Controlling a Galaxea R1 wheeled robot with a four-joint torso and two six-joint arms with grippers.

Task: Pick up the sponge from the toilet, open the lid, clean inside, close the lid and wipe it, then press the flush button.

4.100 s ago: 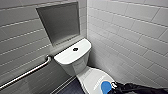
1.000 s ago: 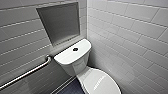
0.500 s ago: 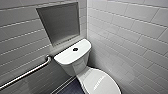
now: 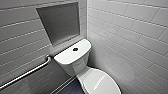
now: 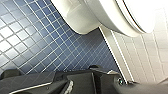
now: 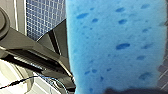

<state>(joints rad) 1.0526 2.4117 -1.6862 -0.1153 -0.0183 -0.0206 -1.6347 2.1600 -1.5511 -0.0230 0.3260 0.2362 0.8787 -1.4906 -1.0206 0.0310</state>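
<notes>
Head view: the toilet point(image 4: 75, 60) stands in the corner, the lid point(image 4: 100, 81) down. Left wrist view: blue floor tiles point(image 5: 37, 45) lie beneath the toilet. Right wrist view: the right gripper point(image 6: 120, 90) seems clamped on the sponge point(image 6: 112, 45); opening the lid likely wants that hold kept firm.

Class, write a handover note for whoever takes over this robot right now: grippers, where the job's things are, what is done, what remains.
Right gripper shut on the sponge. Left gripper low beside the toilet bowl, over the floor tiles.
The lid is down; flush button sits on the tank.
Done: sponge picked up.
Left, it seems: open lid, clean inside, close and wipe lid, press flush button.
</notes>
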